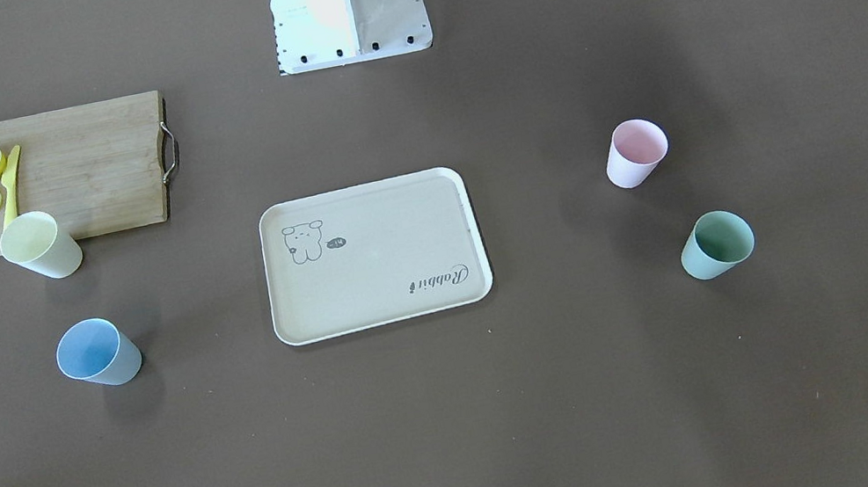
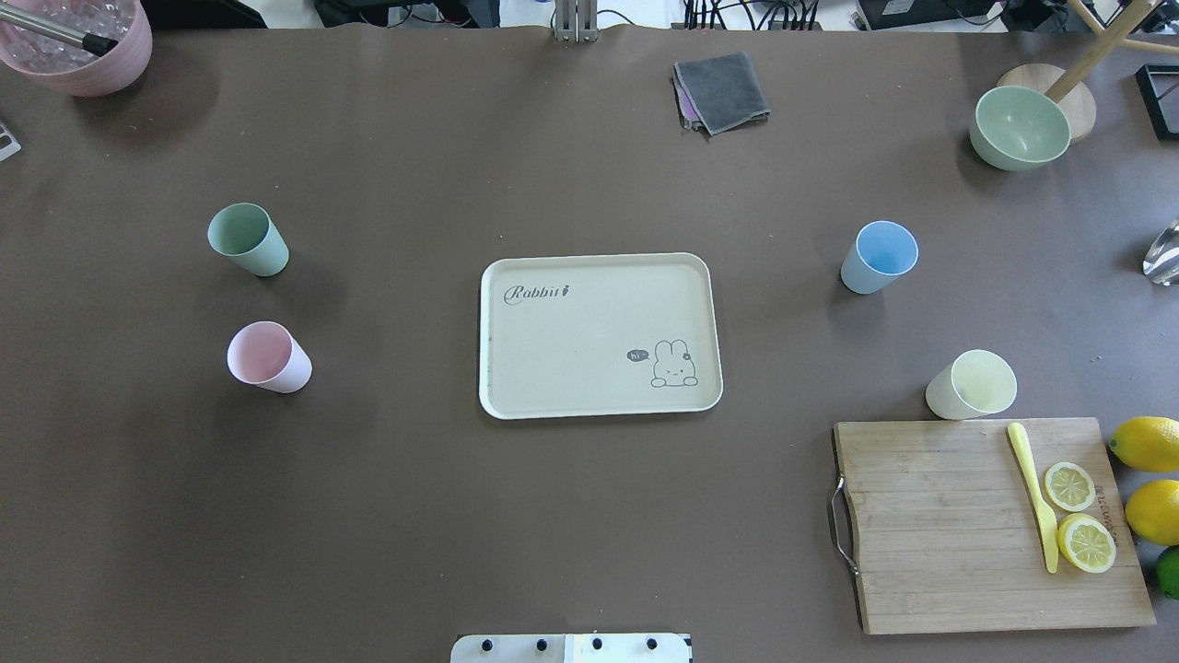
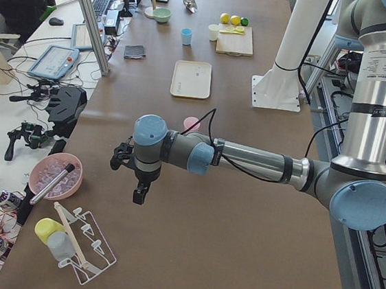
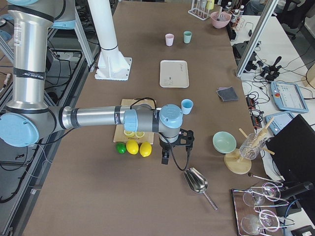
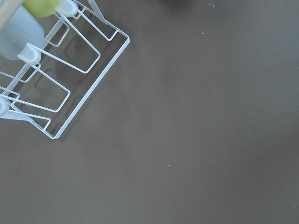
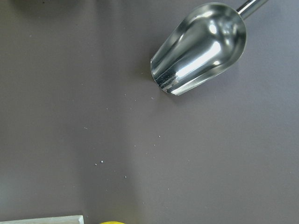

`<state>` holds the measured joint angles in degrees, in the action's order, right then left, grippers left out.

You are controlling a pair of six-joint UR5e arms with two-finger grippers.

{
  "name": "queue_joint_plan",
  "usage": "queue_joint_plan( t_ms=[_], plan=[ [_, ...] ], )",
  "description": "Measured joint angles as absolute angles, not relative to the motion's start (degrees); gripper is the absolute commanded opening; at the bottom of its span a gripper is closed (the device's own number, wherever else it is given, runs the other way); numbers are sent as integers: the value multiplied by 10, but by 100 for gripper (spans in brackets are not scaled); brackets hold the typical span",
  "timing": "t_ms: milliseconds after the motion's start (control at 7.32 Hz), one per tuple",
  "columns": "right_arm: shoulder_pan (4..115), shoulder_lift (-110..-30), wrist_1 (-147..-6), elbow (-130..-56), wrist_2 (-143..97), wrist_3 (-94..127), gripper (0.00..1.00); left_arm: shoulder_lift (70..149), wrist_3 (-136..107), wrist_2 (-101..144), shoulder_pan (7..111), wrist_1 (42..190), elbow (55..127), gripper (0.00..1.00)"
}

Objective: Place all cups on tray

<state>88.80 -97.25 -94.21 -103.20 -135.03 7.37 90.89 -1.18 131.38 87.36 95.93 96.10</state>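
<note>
The cream tray [image 2: 589,341] lies at the table's middle with nothing on it. A green cup [image 2: 247,239] and a pink cup [image 2: 268,357] stand to its left in the overhead view. A blue cup [image 2: 880,257] and a pale yellow cup [image 2: 972,385] stand to its right. My left gripper [image 3: 139,194] shows only in the exterior left view, far from the cups, near a wire rack. My right gripper [image 4: 166,158] shows only in the exterior right view, near the lemons. Both are open.
A wooden cutting board [image 2: 939,525] with lemon slices and a yellow knife lies by the yellow cup, lemons [image 2: 1147,444] beside it. A green bowl [image 2: 1020,127], grey cloth [image 2: 721,90] and pink bowl [image 2: 78,37] sit at the far edge. A metal scoop [image 6: 201,46] lies under my right wrist.
</note>
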Motion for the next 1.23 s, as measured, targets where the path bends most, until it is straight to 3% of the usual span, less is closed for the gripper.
queue_joint_plan(
  t_ms=[820, 1230],
  plan=[
    [883, -968, -838, -1044, -1394, 94, 100, 921, -42, 1318, 865, 1005, 970, 98],
    [802, -955, -770, -1048, -1420, 194, 100, 911, -148, 1319, 860, 1069, 964, 98]
  ],
)
